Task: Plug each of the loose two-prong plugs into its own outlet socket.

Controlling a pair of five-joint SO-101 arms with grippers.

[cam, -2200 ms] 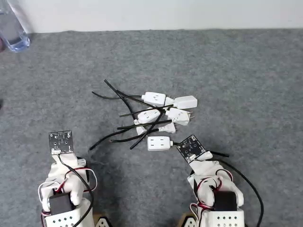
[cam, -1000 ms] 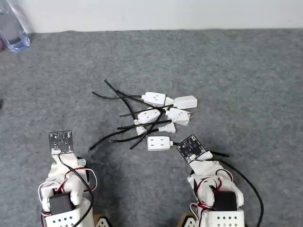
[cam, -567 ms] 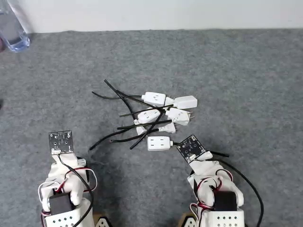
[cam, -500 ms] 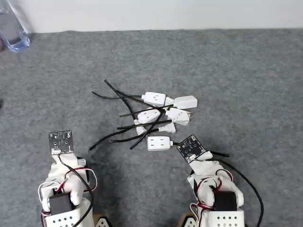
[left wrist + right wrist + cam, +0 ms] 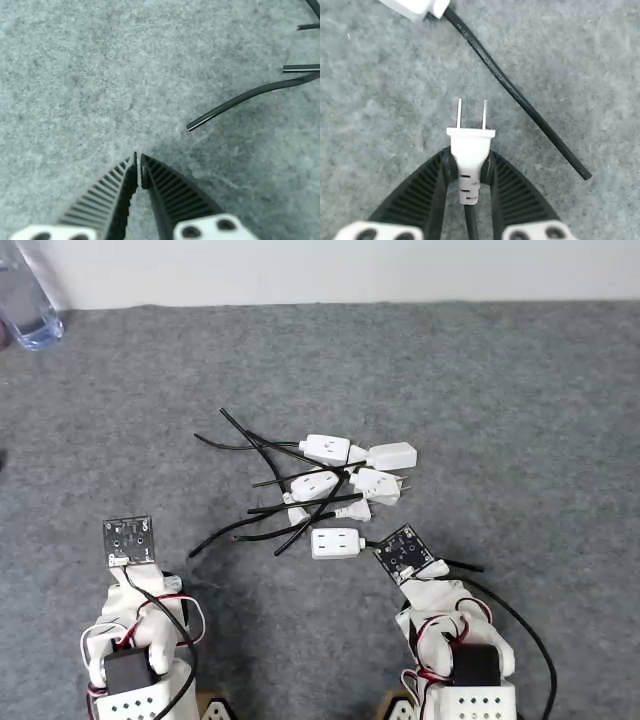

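- My right claw [image 5: 470,167] is shut tight on a white two-prong plug [image 5: 470,147]. The plug's two metal prongs stick out past the claw tips, over the grey mat [image 5: 580,60].
- A black cord [image 5: 515,95] lies on the mat just ahead of the prongs, not touching them. It comes out of a white piece [image 5: 415,6] at the edge of the right wrist view.
- My left claw [image 5: 138,170] is closed with nothing in it. It hangs over bare mat.
- A cut cord end [image 5: 240,102] lies near the left claw, apart from it.
- From up high I see a pile of white sockets and plugs [image 5: 345,480] in the middle of the mat, with black cords crossing it.
- One lone socket [image 5: 336,542] lies on the near side of the pile, just beside my right arm [image 5: 450,630].
- My left arm [image 5: 135,630] sits well apart from the pile.
- A clear bottle [image 5: 25,300] stands in the far corner.
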